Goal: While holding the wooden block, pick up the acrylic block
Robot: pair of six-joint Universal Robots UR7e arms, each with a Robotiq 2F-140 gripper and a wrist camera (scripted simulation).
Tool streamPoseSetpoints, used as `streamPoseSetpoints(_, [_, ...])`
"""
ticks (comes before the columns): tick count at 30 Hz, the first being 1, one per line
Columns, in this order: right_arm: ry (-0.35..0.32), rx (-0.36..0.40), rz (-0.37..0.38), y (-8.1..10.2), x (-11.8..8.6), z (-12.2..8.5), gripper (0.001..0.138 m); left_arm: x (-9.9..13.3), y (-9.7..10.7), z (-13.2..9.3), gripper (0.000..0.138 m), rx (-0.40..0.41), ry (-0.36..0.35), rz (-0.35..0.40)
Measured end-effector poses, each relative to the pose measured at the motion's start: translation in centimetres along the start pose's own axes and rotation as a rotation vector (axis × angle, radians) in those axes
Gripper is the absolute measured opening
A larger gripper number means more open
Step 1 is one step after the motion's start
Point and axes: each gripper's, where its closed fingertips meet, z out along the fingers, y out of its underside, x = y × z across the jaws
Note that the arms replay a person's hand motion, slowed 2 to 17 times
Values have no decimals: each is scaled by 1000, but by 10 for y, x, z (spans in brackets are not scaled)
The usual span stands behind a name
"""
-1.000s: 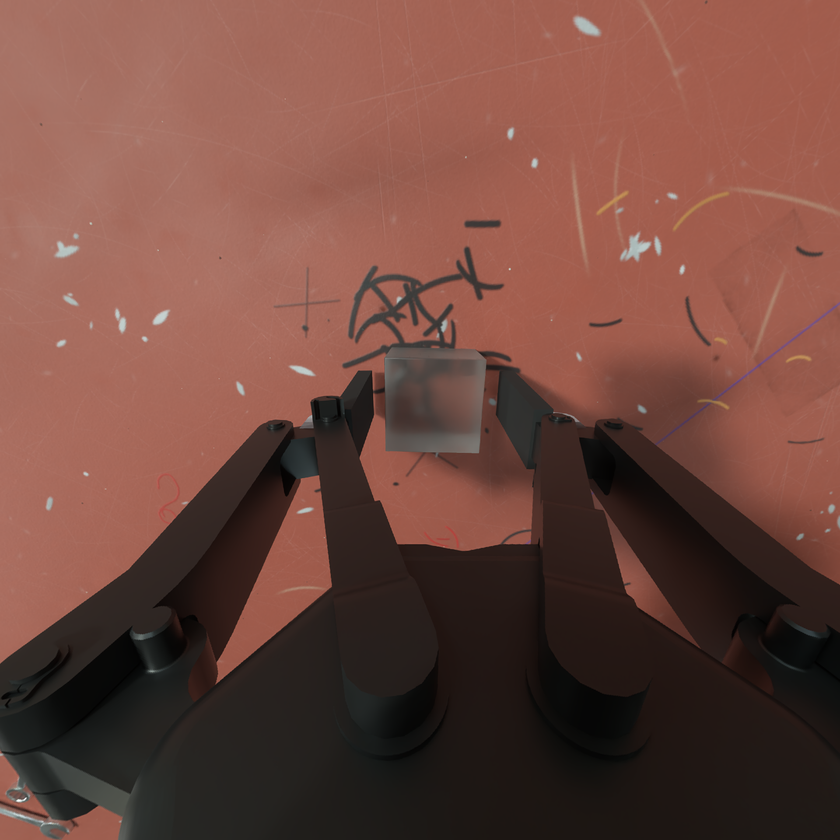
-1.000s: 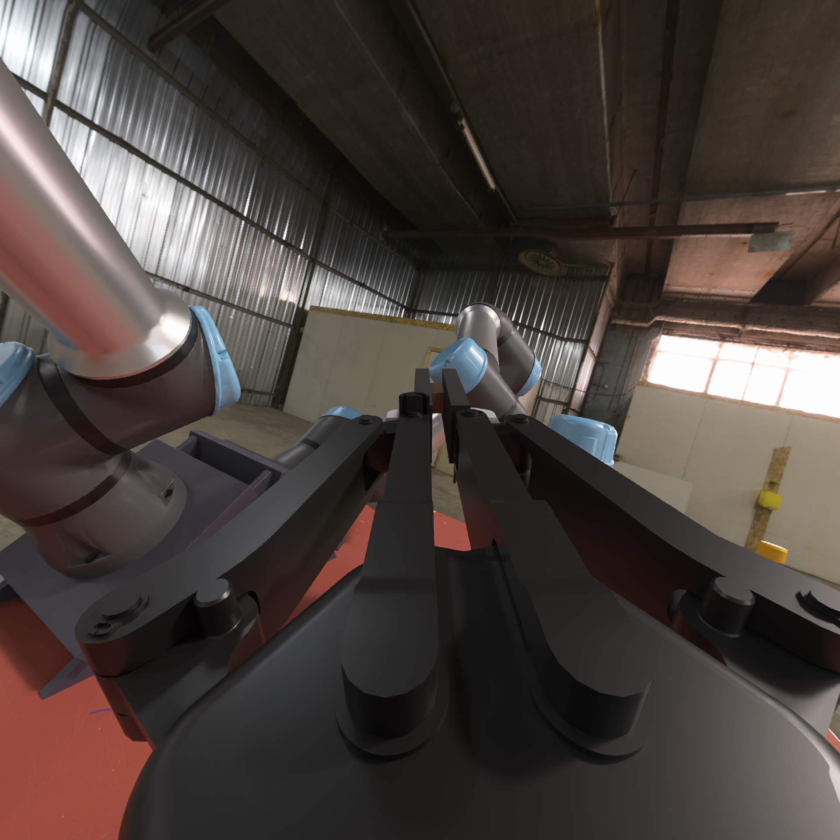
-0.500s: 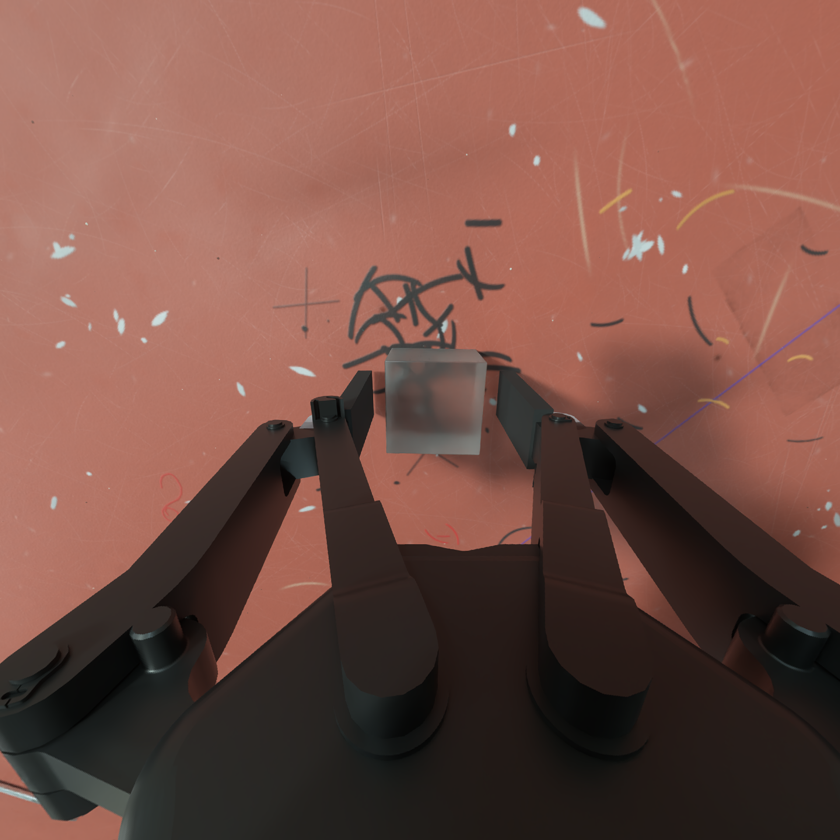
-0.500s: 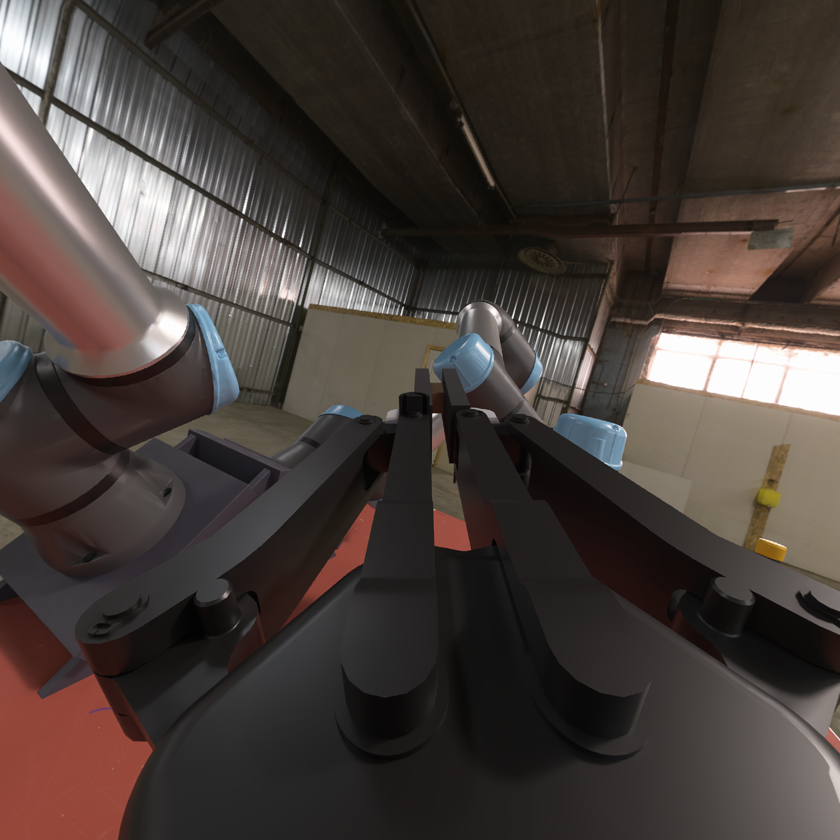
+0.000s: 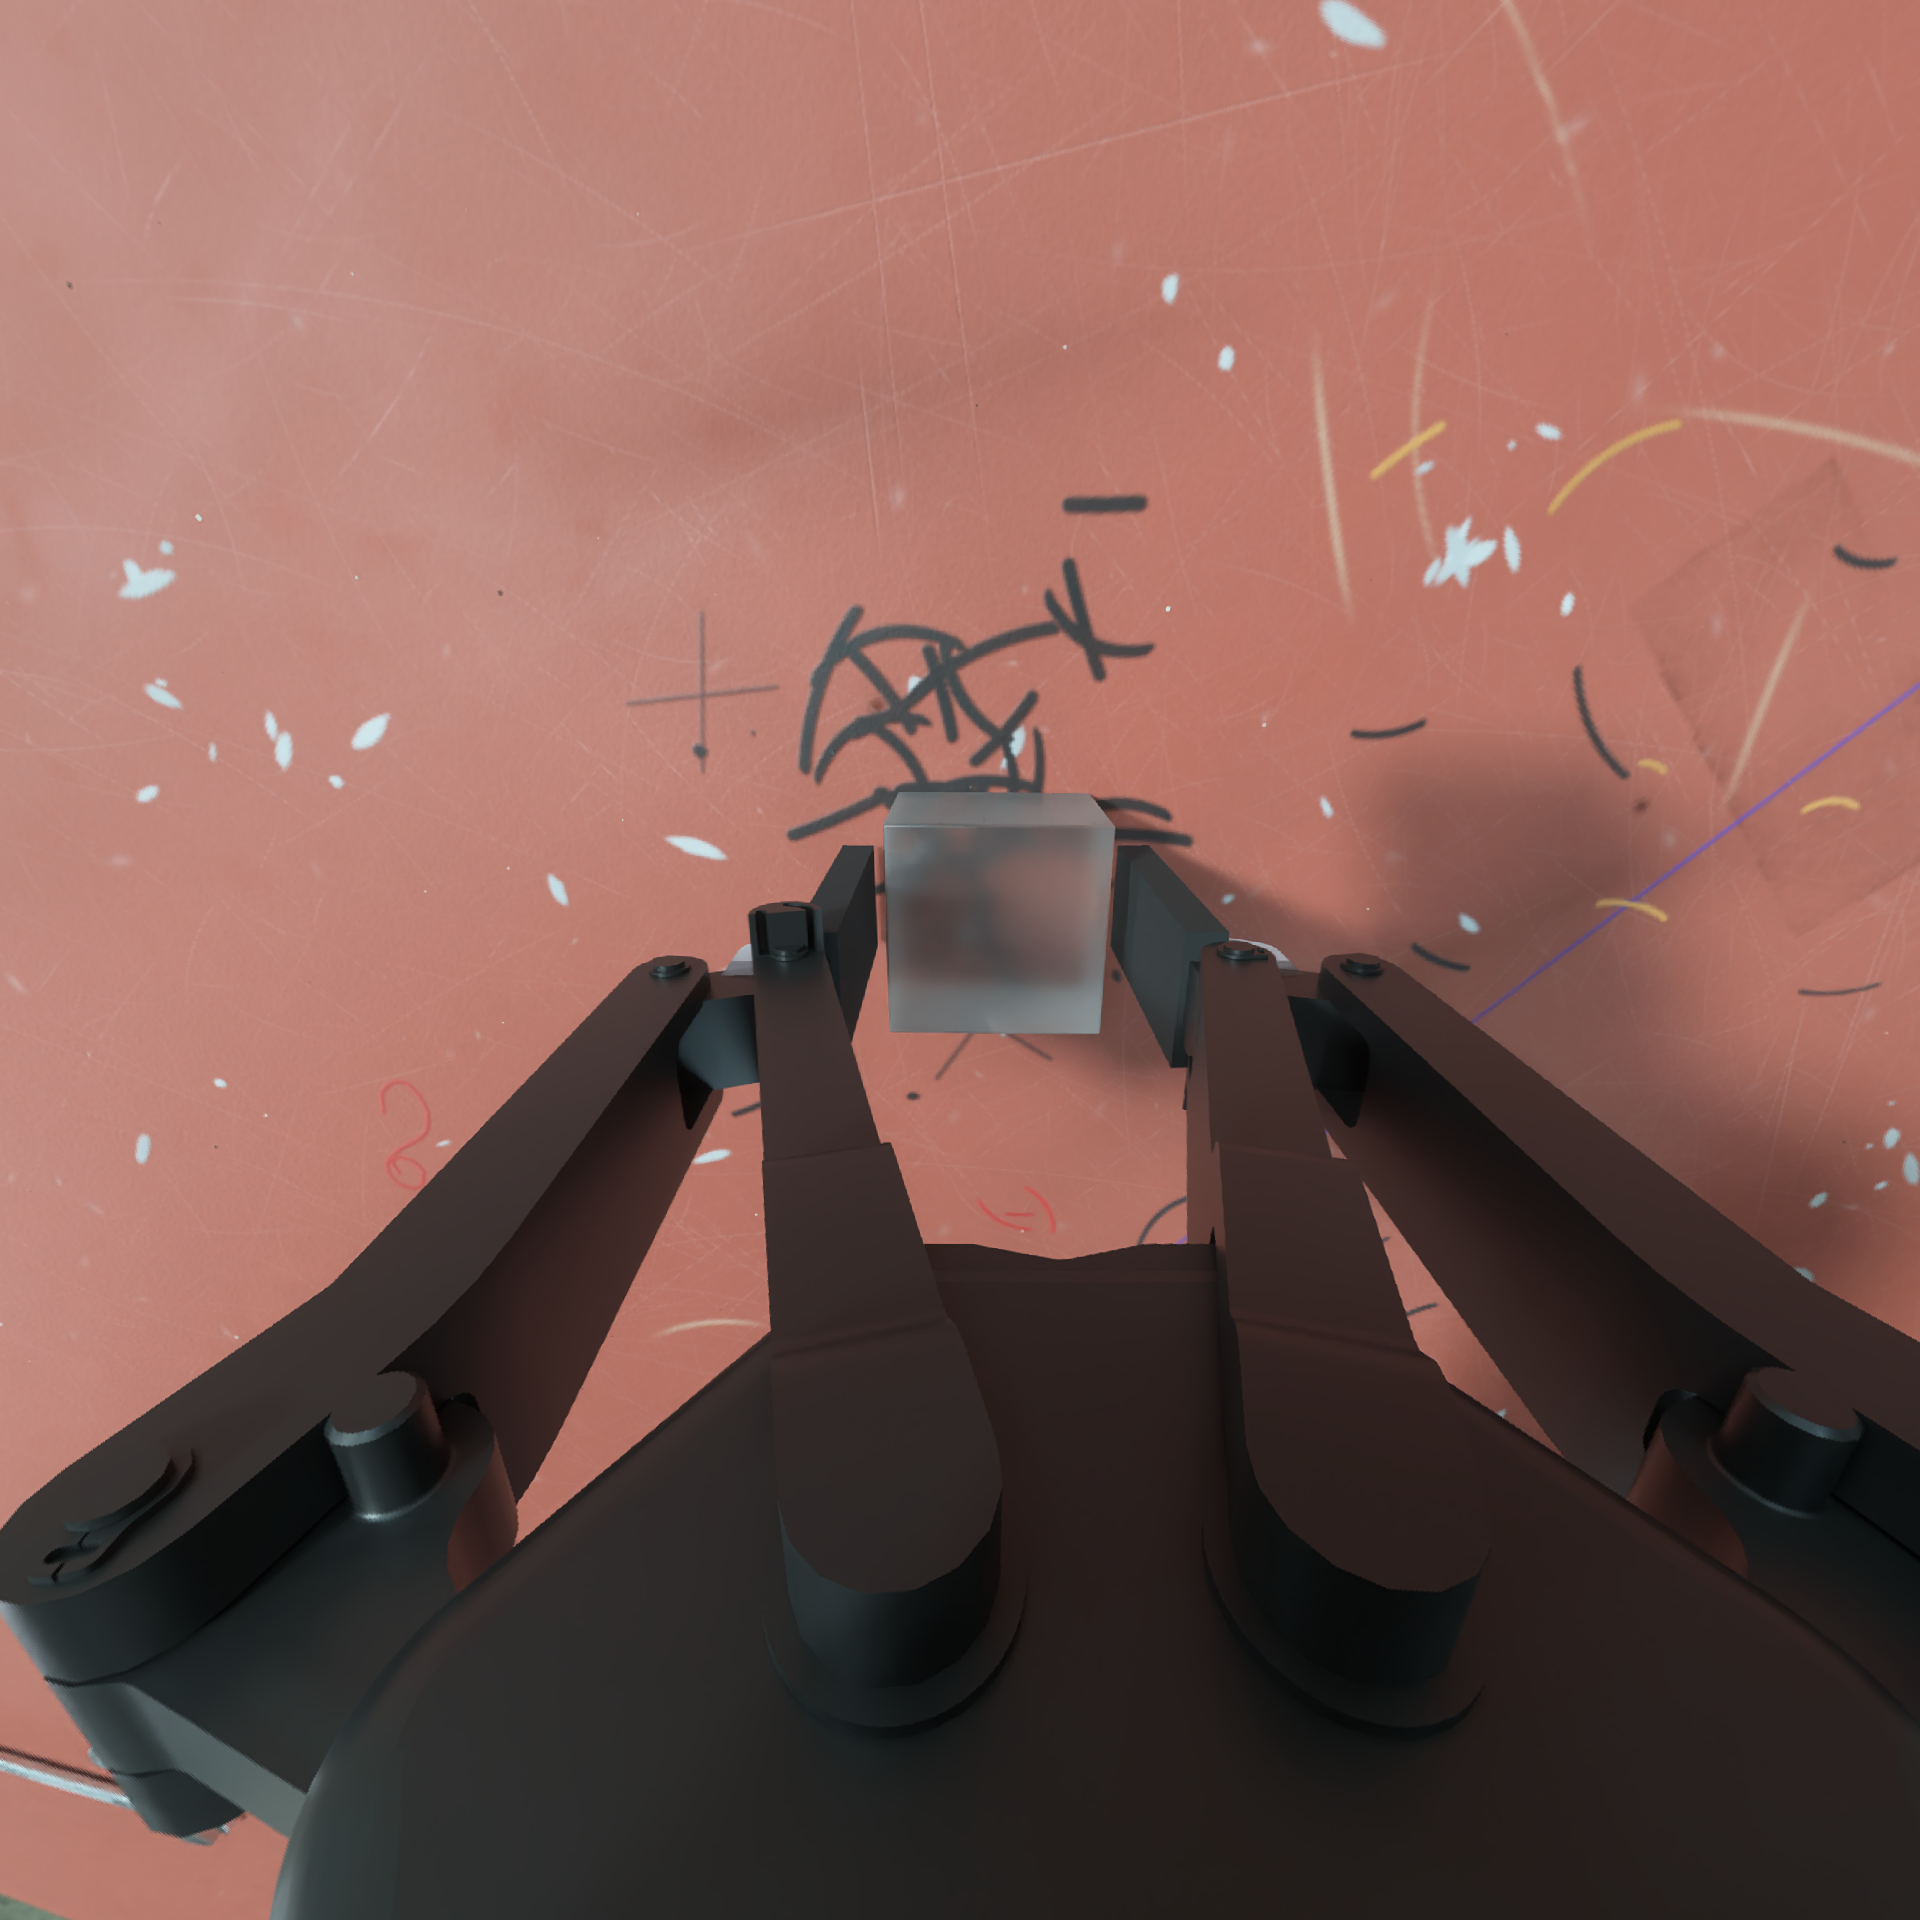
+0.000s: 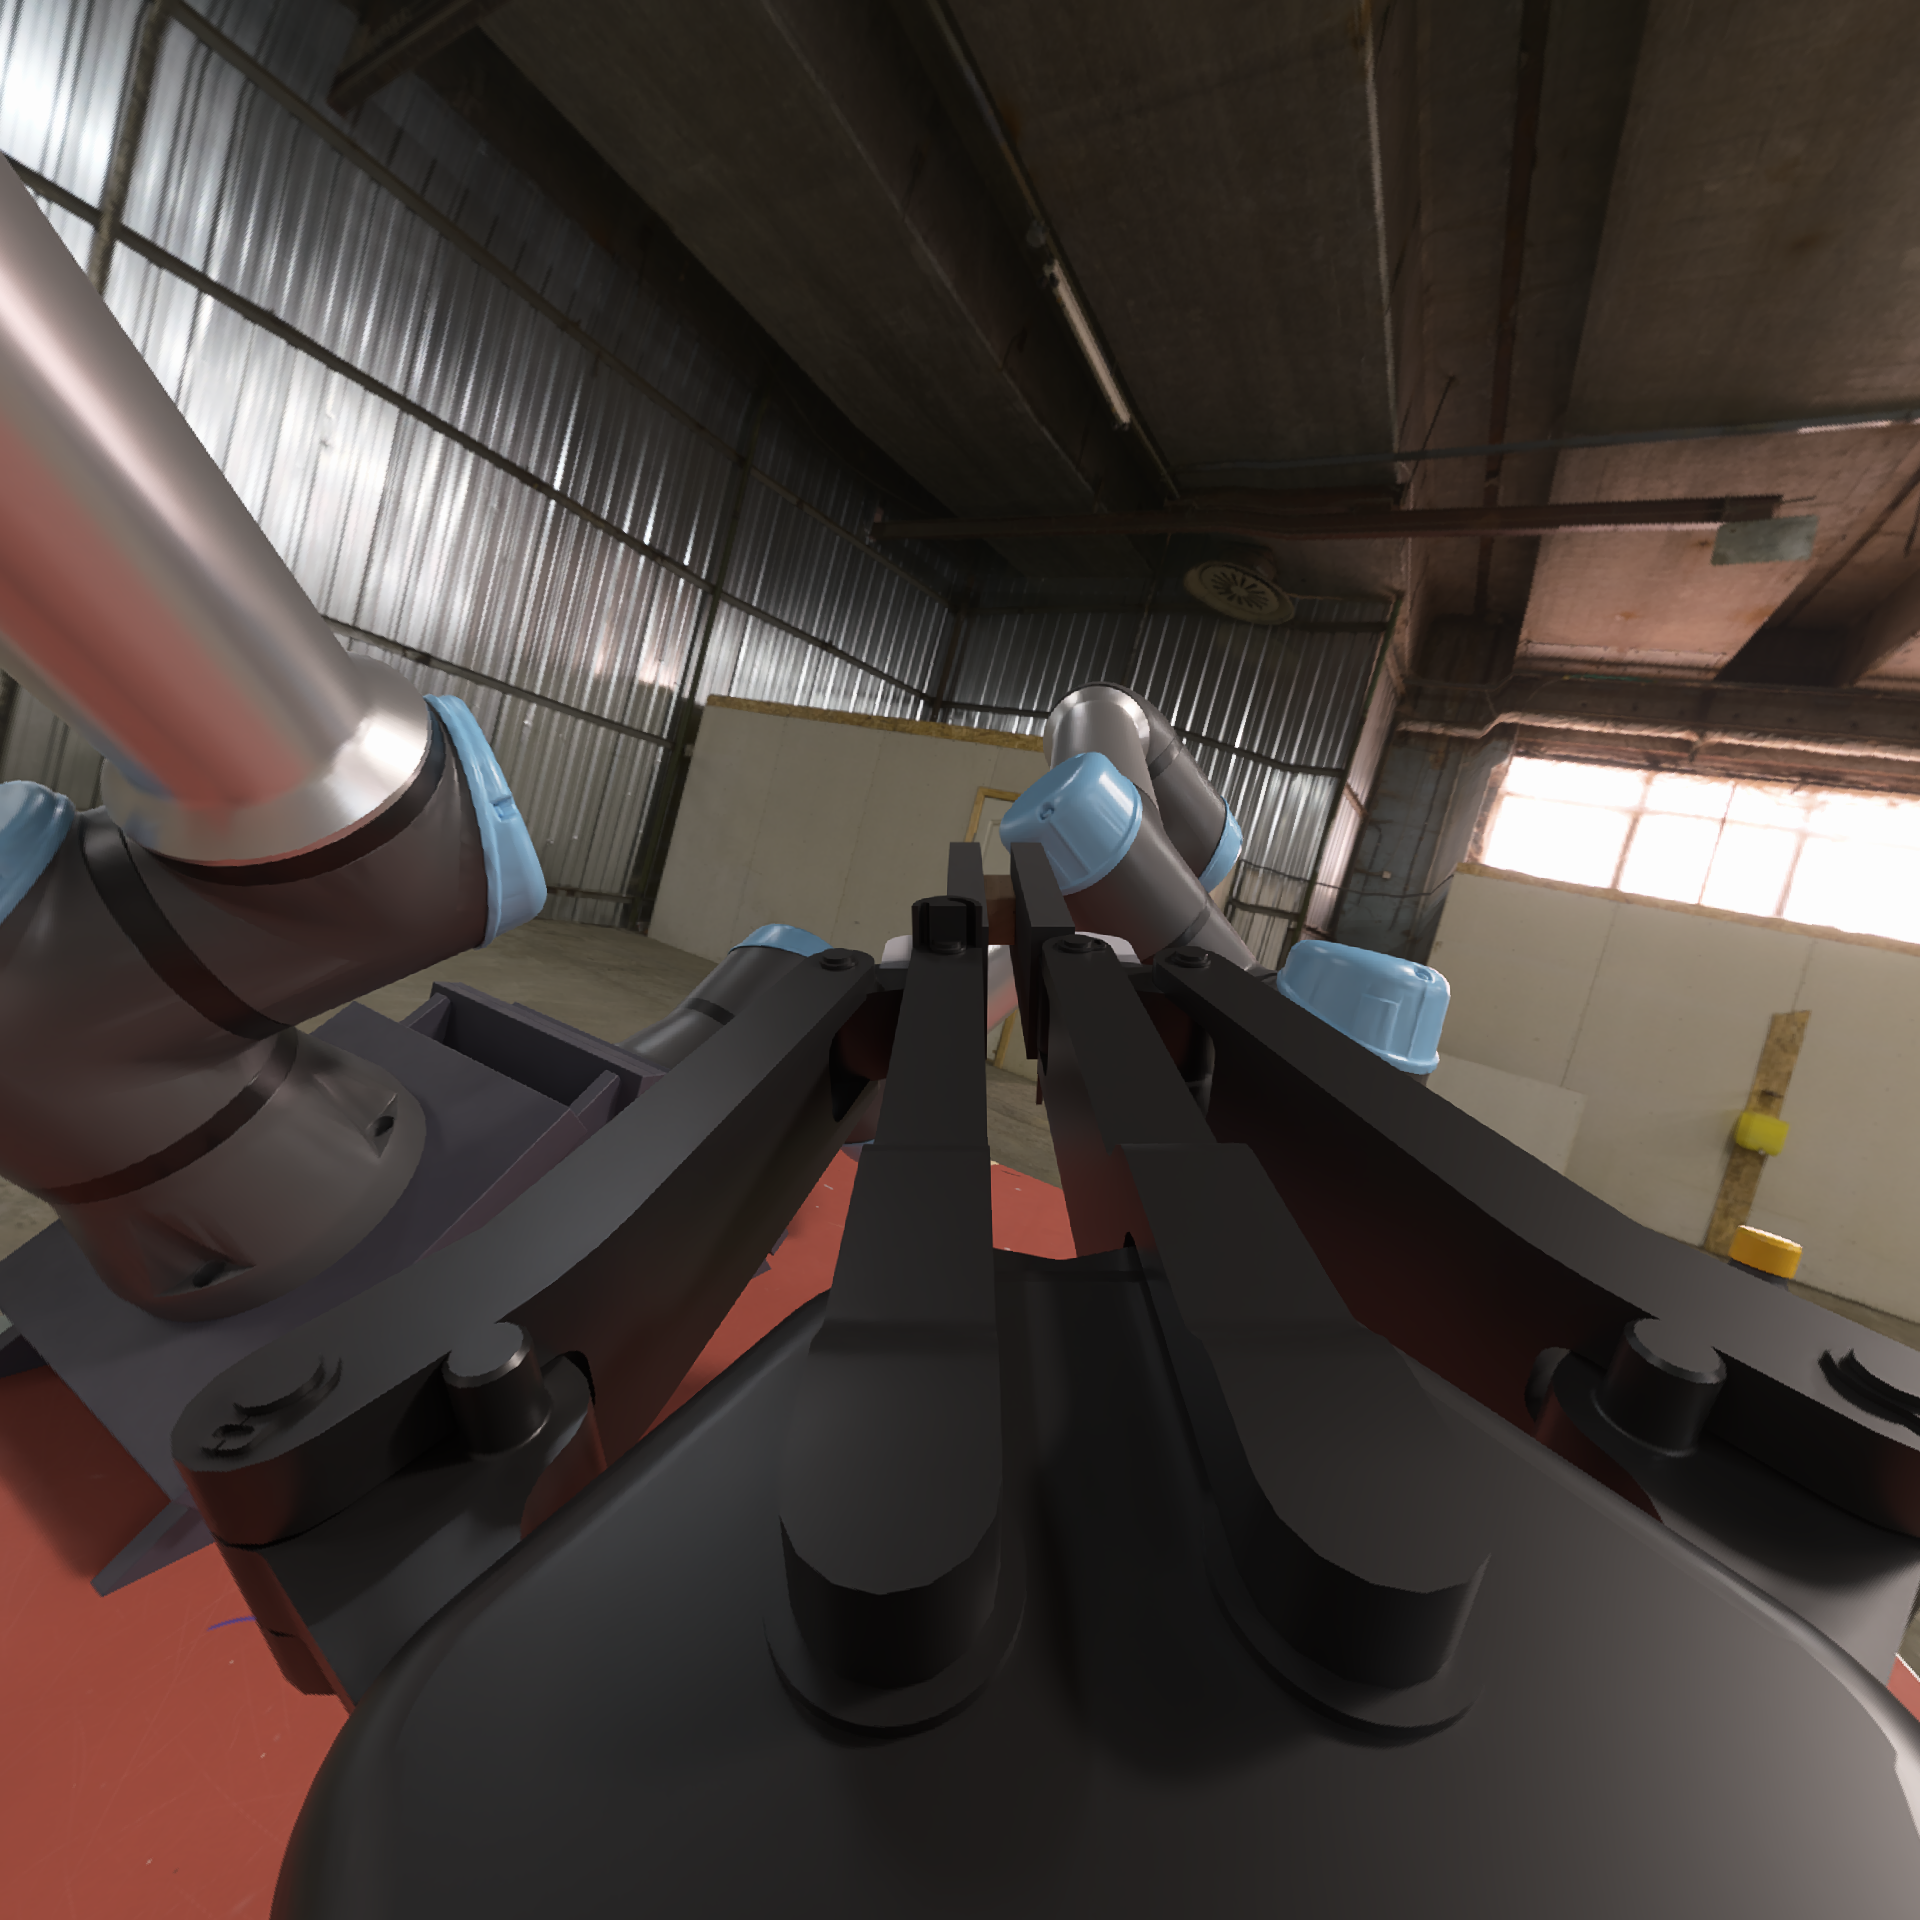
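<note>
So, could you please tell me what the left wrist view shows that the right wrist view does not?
Only the left wrist view shows the frosted translucent acrylic block, between the left gripper's spread fingers on the scribbled red table. Only the right wrist view shows the right gripper shut on a small brown wooden block, the other silver arm and the corrugated metal walls. Both show red tabletop.

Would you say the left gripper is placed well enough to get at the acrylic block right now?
Probably yes: the acrylic block sits between the open fingers of the left gripper on the red table, with nothing else between them.
</note>
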Motion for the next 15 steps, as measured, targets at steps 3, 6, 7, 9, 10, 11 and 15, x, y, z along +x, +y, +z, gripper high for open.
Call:
streamPoseSetpoints(3, [1,0,1,0,0,0,8,0,0,-1,54,-2,0,3])
streamPoseSetpoints(6, [1,0,1,0,0,0,8,-1,0,-1,50,-5,1,6])
streamPoseSetpoints(7, [1,0,1,0,0,0,8,-1,1,-1,50,-6,1,6])
streamPoseSetpoints(9, [1,-1,2,0,1,0,8,-1,1,-1,50,-7,1,5])
streamPoseSetpoints(10, [1,-1,2,0,1,0,8,-1,1,-1,50,-8,1,5])
streamPoseSetpoints(11, [1,-1,3,0,1,-1,8,-1,1,-1,50,-9,1,4])
streamPoseSetpoints(15, [1,-2,3,0,1,-1,8,-1,1,-1,50,-11,1,3])
